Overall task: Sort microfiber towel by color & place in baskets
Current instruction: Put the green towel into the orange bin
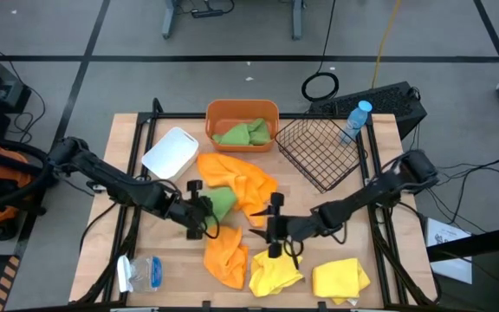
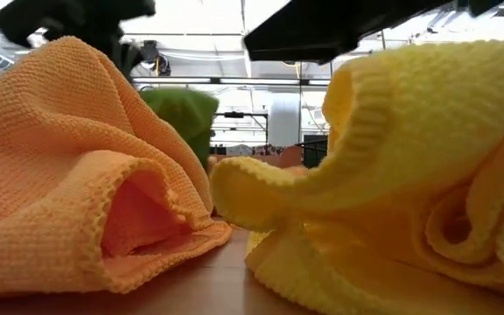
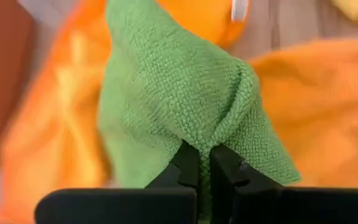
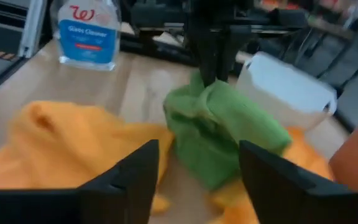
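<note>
Green towel [image 3: 179, 106], pinched at a raised fold between my left gripper's [image 1: 199, 217] jaws, which are closed on it; the rest of the cloth spreads forward from the fingertips [image 3: 188, 165] over orange cloth. From above, the same towel sits just ahead of that gripper, against the large orange towel [image 1: 241, 178] at table centre. My right gripper [image 4: 194, 165] faces it with jaws set wide and nothing between them; the green towel lies ahead of their gap, apart from both fingers, with the left gripper's dark fingers coming down onto its top. A second orange towel [image 1: 225, 257] lies just beside the left jaws, and two yellow towels [image 1: 275, 270] [image 1: 340, 279] lie near the right jaws at the table's front edge. Beyond both grippers stand the orange tub [image 1: 242, 113], with more green cloth [image 1: 243, 133] inside, the black wire basket [image 1: 323, 152] and the white tub [image 1: 171, 153]. A clear bottle [image 1: 145, 273] stands at the front left, and a blue-capped bottle [image 1: 354, 121] stands by the wire basket. In the table-level view, orange [image 2: 77, 166] and yellow [image 2: 392, 175] cloth fill the foreground; only a slip of green [image 2: 182, 114] shows behind
</note>
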`<state>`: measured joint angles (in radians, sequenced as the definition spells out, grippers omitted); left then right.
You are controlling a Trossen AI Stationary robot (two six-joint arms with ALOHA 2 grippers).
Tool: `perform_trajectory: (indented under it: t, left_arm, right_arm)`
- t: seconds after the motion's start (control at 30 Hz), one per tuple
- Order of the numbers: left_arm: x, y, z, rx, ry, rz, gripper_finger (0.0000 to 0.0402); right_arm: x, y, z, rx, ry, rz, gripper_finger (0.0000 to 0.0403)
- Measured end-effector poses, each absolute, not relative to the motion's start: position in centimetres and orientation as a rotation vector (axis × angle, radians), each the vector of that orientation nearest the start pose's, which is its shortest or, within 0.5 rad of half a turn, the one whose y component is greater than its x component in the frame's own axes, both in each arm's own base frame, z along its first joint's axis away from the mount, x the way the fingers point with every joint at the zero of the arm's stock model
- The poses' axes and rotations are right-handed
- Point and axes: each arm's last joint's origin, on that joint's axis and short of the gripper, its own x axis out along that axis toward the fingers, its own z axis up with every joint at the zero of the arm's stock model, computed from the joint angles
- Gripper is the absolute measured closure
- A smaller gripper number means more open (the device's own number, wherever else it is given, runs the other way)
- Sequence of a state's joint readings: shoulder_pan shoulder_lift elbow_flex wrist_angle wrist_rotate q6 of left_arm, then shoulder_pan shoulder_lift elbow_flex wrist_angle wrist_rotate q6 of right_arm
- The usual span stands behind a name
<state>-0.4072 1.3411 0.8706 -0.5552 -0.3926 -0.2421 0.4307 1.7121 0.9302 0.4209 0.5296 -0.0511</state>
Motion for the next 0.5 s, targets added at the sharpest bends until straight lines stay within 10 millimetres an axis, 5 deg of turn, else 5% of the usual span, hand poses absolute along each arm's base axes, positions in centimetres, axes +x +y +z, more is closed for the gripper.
perform_trajectory:
  t: [0.27,0.5]
  left_arm:
    - [24.6,-9.0,23.7,0.440,0.854,0.088,0.0393]
    - [25.2,-9.1,24.5,0.628,0.786,0.109,0.0394]
  right_arm:
    - [35.2,12.5,20.2,-0.293,0.158,-0.154,0.0071]
    - [35.8,10.8,20.8,-0.248,0.123,-0.179,0.0051]
